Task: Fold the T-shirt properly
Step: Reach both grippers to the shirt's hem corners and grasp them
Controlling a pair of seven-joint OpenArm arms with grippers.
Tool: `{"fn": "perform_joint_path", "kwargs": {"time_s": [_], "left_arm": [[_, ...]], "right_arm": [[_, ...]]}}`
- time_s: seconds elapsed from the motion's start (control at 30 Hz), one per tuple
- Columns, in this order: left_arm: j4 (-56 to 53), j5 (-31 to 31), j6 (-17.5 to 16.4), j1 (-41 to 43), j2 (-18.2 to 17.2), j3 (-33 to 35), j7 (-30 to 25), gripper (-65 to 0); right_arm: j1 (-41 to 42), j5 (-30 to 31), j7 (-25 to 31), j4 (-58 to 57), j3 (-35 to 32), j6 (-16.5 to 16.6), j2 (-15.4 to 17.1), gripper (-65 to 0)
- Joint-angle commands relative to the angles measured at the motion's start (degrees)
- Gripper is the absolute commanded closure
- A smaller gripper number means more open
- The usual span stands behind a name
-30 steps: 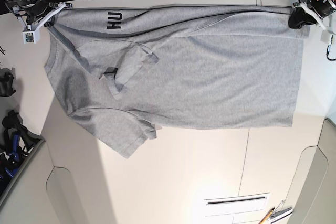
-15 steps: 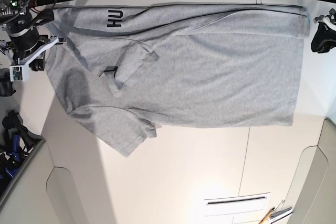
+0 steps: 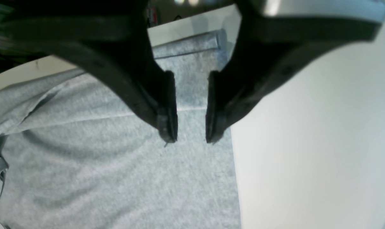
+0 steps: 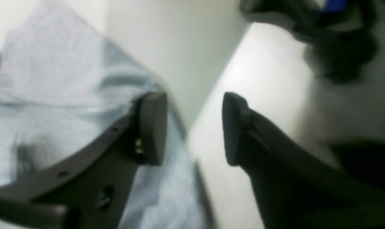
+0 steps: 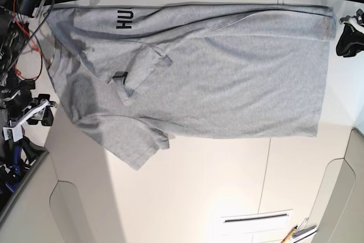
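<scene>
Grey T-shirt [image 5: 227, 83] lies flat along the tabletop's [image 5: 199, 186] far edge, long axis left to right. Both grippers empty, jaws parted: left gripper [image 5: 346, 42] beside the hem corner, right gripper [image 5: 35, 113] beside the shoulder, each just off the cloth.

Both arms out wide, jaws parted, nothing held!

Left gripper [image 5: 347, 41] sits out at three o'clock in the base view, and its wrist camera [image 3: 190, 140] shows two black fingers pointing down to six o'clock with a clear gap between the pads. Right gripper [image 5: 35, 115] sits low at nine o'clock; its own view [image 4: 194, 127] is blurred, but the jaws plainly stand wide apart, tips aimed toward twelve.
</scene>
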Motion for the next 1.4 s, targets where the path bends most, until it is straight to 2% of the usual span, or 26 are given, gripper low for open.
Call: {"fn": "perform_joint_path", "kwargs": {"time_s": [0.0, 0.07, 0.13, 0.23, 0.53, 0.63, 0.7, 0.8, 0.83, 1.07, 1.13, 1.2, 1.37], "left_arm": [[0.8, -1.0, -0.5, 0.1, -1.0, -0.5, -1.0, -19.1], [0.8, -1.0, -0.5, 0.1, -1.0, -0.5, -1.0, -19.2], [0.8, -1.0, -0.5, 0.1, -1.0, -0.5, -1.0, -19.2], [0.8, -1.0, -0.5, 0.1, -1.0, -0.5, -1.0, -19.2], [0.8, -1.0, -0.5, 0.1, -1.0, -0.5, -1.0, -19.2], [0.8, -1.0, -0.5, 0.1, -1.0, -0.5, -1.0, -19.2], [0.8, -1.0, -0.5, 0.1, -1.0, -0.5, -1.1, -19.2], [0.8, -1.0, -0.5, -0.1, -1.0, -0.5, -2.7, -19.2], [0.8, -1.0, -0.5, -0.7, -1.0, -0.5, -3.0, -19.2], [0.3, 0.3, -0.5, -10.1, -1.0, -0.5, -3.0, -21.4], [-0.7, 2.2, 2.1, -13.8, -1.0, -0.5, -3.0, -21.4], [-2.8, 2.6, 3.1, -17.6, -1.0, -0.5, -3.0, -21.4], [-13.5, 3.3, 3.1, -27.2, -1.1, -0.4, -3.2, -21.4]], "right_arm": [[3.1, 2.8, -0.3, -3.6, 0.3, 1.5, 1.9, -28.0], [7.3, 7.5, -2.9, -12.8, 0.2, 4.2, 3.1, -28.0], [10.8, 10.6, -4.5, -20.6, 0.2, 4.8, 3.7, -28.0], [13.6, 11.2, -4.4, -28.1, -0.3, 5.0, 3.8, -28.0], [14.2, 8.6, -4.4, -30.0, -13.9, 4.5, 3.7, -28.0], [14.2, 7.5, -4.4, -30.0, -16.4, 4.5, 3.7, -27.7], [14.2, 7.5, -4.4, -30.0, -16.6, 4.5, 3.7, -21.4], [14.2, 7.5, -4.4, -30.0, -16.6, 4.5, 3.7, -2.1], [14.2, 7.5, -4.4, -30.0, -16.6, 4.5, 3.7, 0.0], [14.1, 5.4, -4.4, -30.0, -16.6, 4.5, 3.7, 0.0], [14.1, 5.4, -4.4, -30.0, -16.6, 4.5, 3.7, 0.0], [14.1, 5.4, -4.4, -30.0, -16.6, 4.5, 3.7, 0.0], [14.1, 5.4, -4.4, -30.0, -16.6, 4.5, 3.7, 0.0]]}}
